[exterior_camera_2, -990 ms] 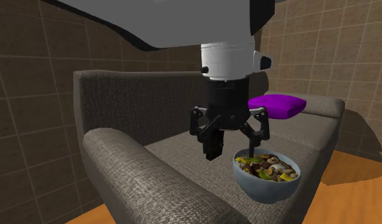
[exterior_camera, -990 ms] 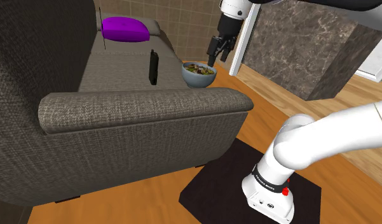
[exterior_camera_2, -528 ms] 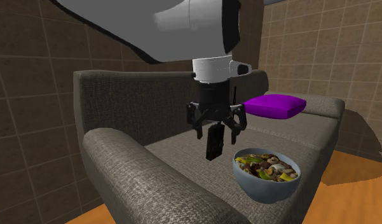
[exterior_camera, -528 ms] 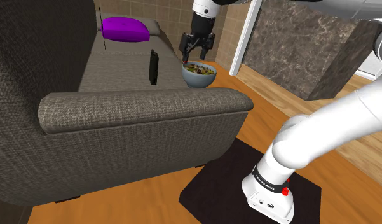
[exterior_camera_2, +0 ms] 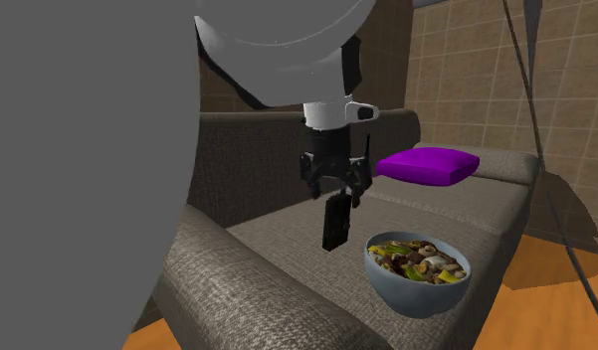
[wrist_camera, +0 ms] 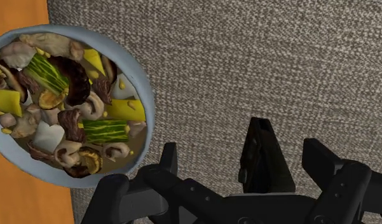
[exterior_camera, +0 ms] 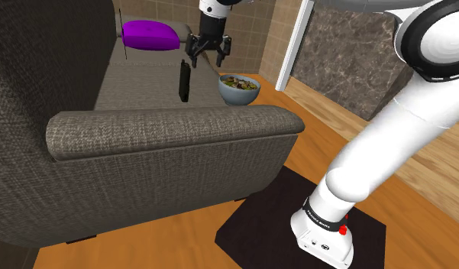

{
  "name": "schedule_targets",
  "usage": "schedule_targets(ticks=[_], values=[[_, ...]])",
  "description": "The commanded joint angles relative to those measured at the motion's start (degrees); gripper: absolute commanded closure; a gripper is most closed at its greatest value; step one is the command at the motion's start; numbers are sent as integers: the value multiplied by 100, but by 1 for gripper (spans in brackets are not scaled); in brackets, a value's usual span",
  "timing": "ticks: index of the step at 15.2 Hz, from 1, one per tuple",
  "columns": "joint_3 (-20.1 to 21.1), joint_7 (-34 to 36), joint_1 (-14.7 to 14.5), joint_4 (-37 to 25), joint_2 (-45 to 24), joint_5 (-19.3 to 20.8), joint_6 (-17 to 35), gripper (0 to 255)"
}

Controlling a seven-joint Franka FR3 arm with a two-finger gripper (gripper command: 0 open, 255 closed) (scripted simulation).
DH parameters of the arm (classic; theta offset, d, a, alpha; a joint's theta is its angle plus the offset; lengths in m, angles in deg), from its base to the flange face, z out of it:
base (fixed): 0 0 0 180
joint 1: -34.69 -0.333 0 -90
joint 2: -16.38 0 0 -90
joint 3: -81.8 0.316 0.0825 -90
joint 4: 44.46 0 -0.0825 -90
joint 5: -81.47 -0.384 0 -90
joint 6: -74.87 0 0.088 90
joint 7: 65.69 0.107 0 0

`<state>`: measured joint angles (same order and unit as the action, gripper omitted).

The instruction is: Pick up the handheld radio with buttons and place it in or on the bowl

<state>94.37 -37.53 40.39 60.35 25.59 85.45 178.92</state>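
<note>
In the shoulder view, the black radio (exterior_camera: 184,80) stands upright on the grey sofa (exterior_camera: 166,134), just beside the bowl (exterior_camera: 239,96) on the side away from the wooden floor (exterior_camera: 311,145). The gripper (exterior_camera: 207,57) hangs higher than the bowl, over the radio's top end, its fingers spread and holding nothing. A purple cushion (exterior_camera: 150,34) lies well beyond the bowl.

In the second exterior view, the radio (exterior_camera_2: 334,224) stands near the bowl (exterior_camera_2: 411,294), apart from it. The gripper (exterior_camera_2: 338,191) sits just above the radio, released. The cushion (exterior_camera_2: 431,164) lies behind the bowl.

In the wrist view, the bowl (wrist_camera: 147,102), full of food, lies beside the gripper (wrist_camera: 242,153). The radio's (wrist_camera: 266,159) top rises between the parted fingers (wrist_camera: 320,159), unclasped.
</note>
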Motion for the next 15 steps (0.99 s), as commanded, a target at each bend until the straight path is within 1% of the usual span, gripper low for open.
schedule_targets(ticks=[1, 6, 7, 14, 15], values=[[103, 426, 3, -483, -509, 151, 23, 0], [170, 1264, -78, -1909, -1749, 561, -182, 0], [160, 1299, -93, -1986, -1811, 579, -199, 0], [126, 1324, -55, -1470, -1855, 599, 362, 0], [126, 1324, -55, -1469, -1853, 598, 363, 0]])
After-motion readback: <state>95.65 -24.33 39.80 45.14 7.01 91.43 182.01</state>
